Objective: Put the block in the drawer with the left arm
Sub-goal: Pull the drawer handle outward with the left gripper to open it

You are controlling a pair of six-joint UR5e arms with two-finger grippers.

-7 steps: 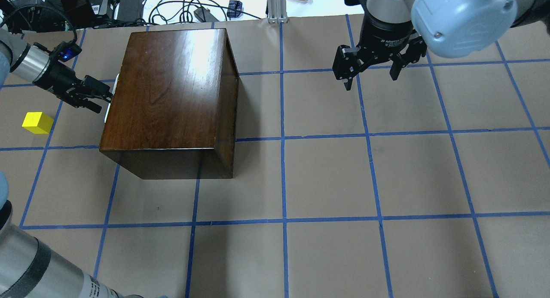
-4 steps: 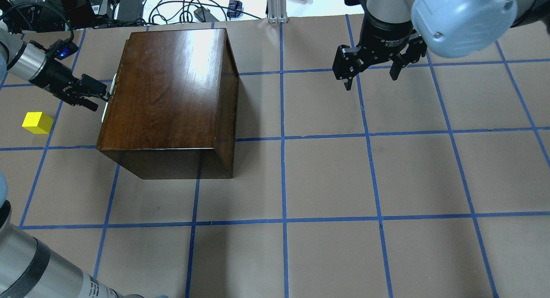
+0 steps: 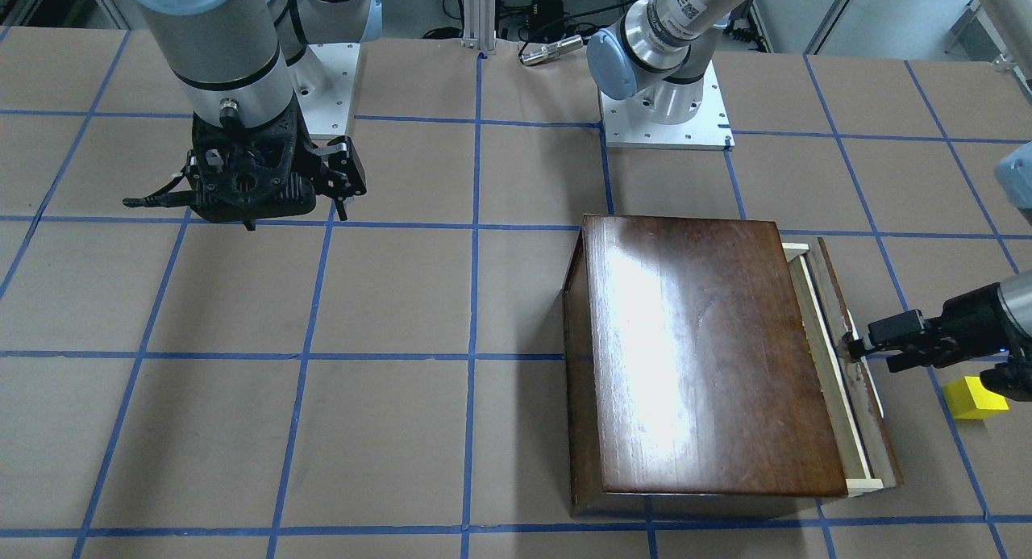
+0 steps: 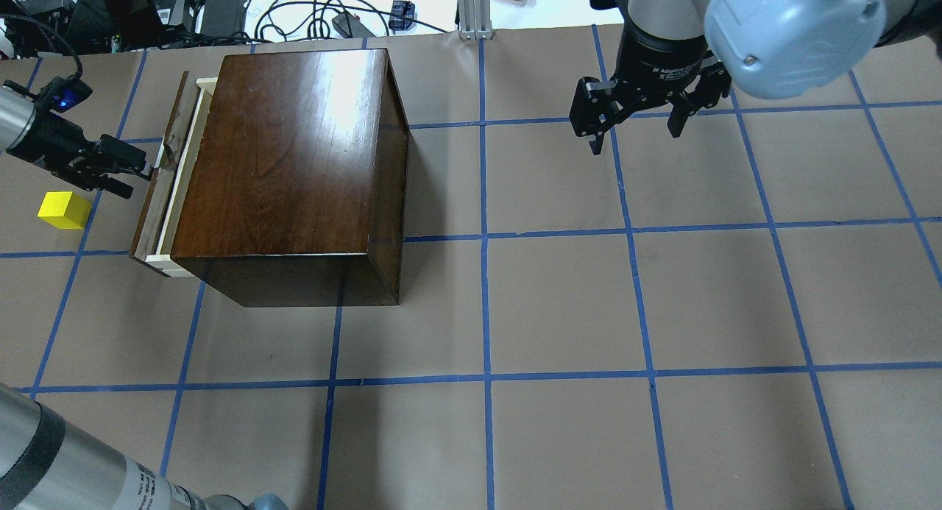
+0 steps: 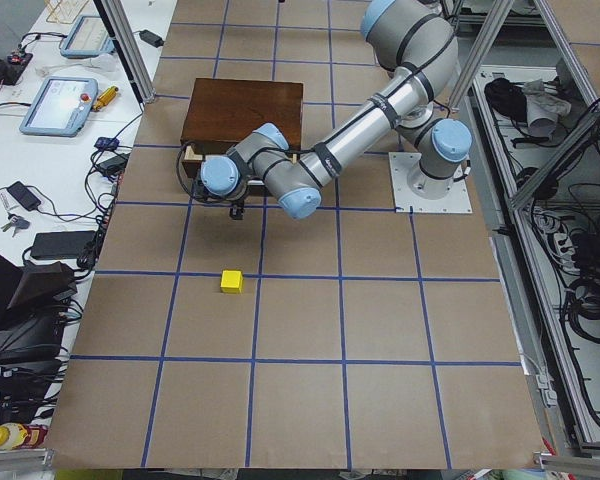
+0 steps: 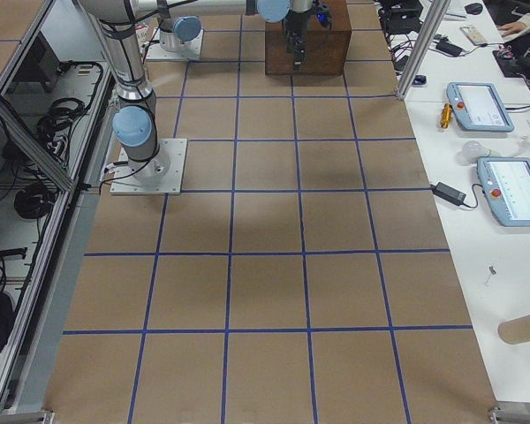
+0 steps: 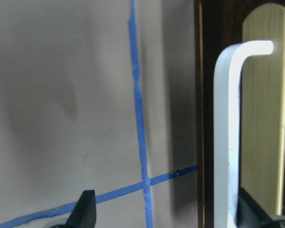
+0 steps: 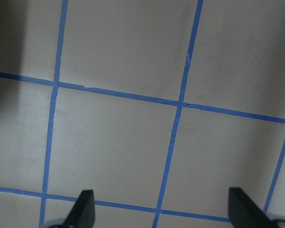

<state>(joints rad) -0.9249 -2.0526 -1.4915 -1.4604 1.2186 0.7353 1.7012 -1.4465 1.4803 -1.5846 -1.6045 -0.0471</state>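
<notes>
The block (image 4: 65, 210) sat on the table (image 4: 559, 304) at its left side, outside the drawer (image 4: 151, 223), which showed as a narrow strip at the left face of the box (image 4: 287, 149), its long axis running near to far. The left gripper (image 4: 140, 184), jaws spread wide with one finger against the handle (image 7: 225, 142), pointed right, so the block lay behind its fingertips, just left and slightly nearer. The right gripper (image 4: 633, 131), spread and empty, hung well apart on the right
</notes>
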